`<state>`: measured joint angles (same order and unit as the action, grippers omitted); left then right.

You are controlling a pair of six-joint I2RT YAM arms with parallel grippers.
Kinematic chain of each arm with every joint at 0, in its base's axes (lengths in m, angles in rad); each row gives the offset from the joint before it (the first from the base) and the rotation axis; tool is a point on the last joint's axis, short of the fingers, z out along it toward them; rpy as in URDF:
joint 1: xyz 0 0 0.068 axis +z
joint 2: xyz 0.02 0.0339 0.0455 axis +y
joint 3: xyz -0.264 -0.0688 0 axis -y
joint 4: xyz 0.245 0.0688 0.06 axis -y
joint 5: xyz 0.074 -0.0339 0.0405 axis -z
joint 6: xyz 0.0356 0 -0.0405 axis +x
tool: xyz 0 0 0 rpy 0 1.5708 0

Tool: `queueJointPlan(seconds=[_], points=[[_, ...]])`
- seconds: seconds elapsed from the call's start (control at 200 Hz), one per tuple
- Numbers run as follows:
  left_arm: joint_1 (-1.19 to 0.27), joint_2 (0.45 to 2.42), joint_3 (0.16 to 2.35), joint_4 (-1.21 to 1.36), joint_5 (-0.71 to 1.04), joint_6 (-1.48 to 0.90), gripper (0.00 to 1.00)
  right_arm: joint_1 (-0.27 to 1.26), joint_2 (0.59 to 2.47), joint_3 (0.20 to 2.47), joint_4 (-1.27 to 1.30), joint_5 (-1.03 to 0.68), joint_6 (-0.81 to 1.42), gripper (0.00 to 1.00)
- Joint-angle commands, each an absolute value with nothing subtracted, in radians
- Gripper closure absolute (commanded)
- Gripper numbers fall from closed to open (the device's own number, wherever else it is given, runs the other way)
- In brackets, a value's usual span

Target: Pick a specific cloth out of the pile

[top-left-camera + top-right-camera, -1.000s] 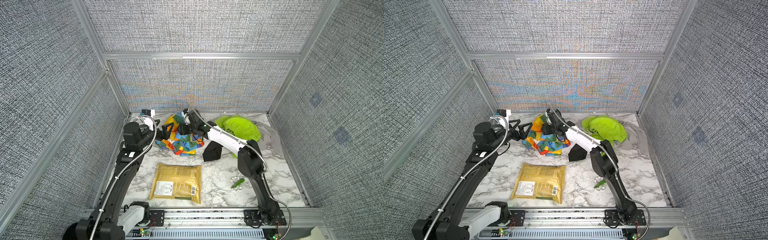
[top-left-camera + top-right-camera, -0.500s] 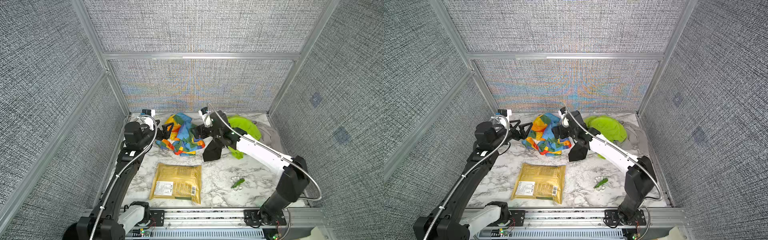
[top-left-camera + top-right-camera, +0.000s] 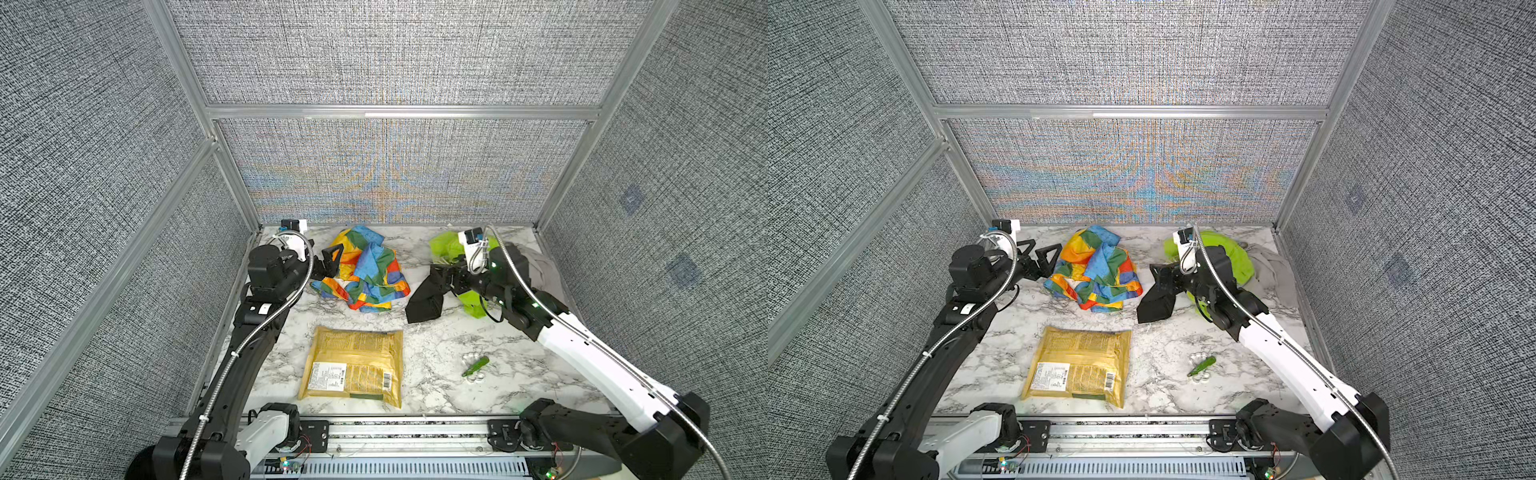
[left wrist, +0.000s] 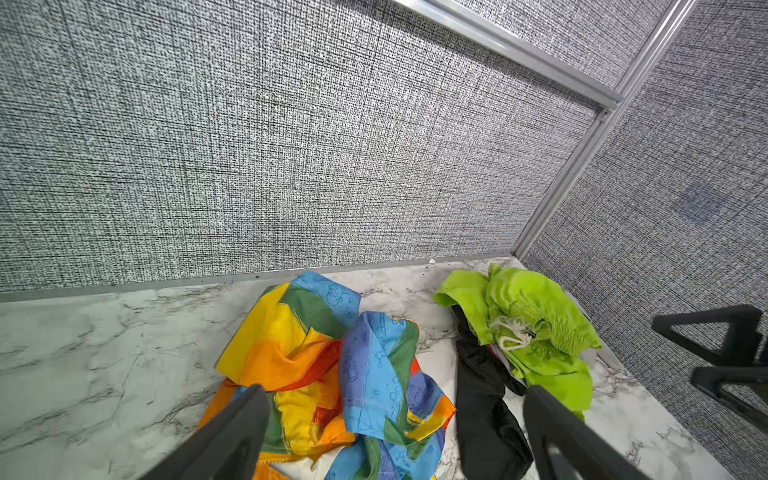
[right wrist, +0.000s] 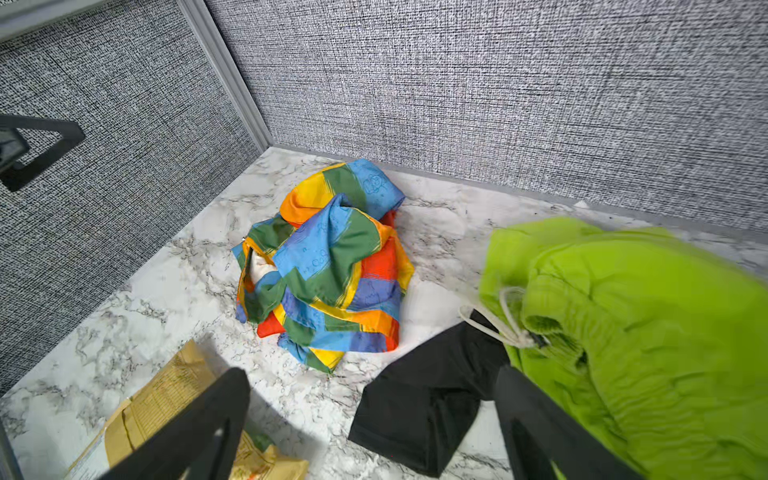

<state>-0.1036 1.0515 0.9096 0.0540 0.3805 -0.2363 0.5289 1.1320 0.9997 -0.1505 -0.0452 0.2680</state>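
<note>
Both top views: marble table in a grey-walled cell w/ 2 arms. Cloth, in orange, yellow, blue, green & red patches, lies crumpled at back, left of centre, on bare marble. Pile sits to its right w/ a strip of bare table between: lime garment, black cloth at its front, grey cloth at far right. L claw is just beside cloth's left edge, jaws spread. R claw hangs over black cloth & lime garment, jaws spread, pinching nothing. Packet lies flat nearer the front, apart from all fabric.

Left wrist view: L claw's fingers stand wide apart. Cloth lies below & between them, not pinched; can't tell if a tip touches it. Black cloth & lime garment are off to one side, apart from cloth.

Right wrist view: R claw's fingers are wide apart, nothing held. Black cloth lies below them. Cloth sits further off, alone, marble all round it.

Progress, as judged: cloth already lies apart from pile, so the picking-out looks done or nearly so. Neither claw holds it; what seems left is for the arms to back off, or a regrasp by L claw if cloth must go elsewhere
</note>
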Motion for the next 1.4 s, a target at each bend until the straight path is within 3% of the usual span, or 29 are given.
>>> queueJointPlan(seconds=[0.0, 0.165, 0.375, 0.731, 1.011, 1.396], points=[[-0.104, 1.026, 0.877, 0.069, 0.262, -0.261, 0.01, 0.514, 1.065, 0.948, -0.151, 0.004, 0.234, 0.03], [-0.104, 1.004, 0.8, 0.006, 0.107, -0.32, 0.01, 0.508, 0.965, 0.816, -0.138, 0.153, 0.227, 0.03], [-0.103, 0.928, 0.571, 0.132, -0.056, -0.341, 0.01, 0.49, 0.884, 0.685, -0.068, 0.299, 0.244, 0.03], [-0.103, 0.902, 0.316, 0.429, -0.294, -0.107, 0.01, 0.401, 0.9, 0.545, 0.079, 0.388, 0.245, 0.03], [-0.102, 1.041, 0.204, 0.703, -0.38, -0.018, 0.01, 0.332, 0.949, 0.54, 0.087, 0.4, 0.223, 0.02], [-0.098, 1.247, 0.15, 1.049, -0.283, 0.086, 0.01, 0.292, 0.981, 0.441, 0.23, 0.45, 0.17, 0.01]])
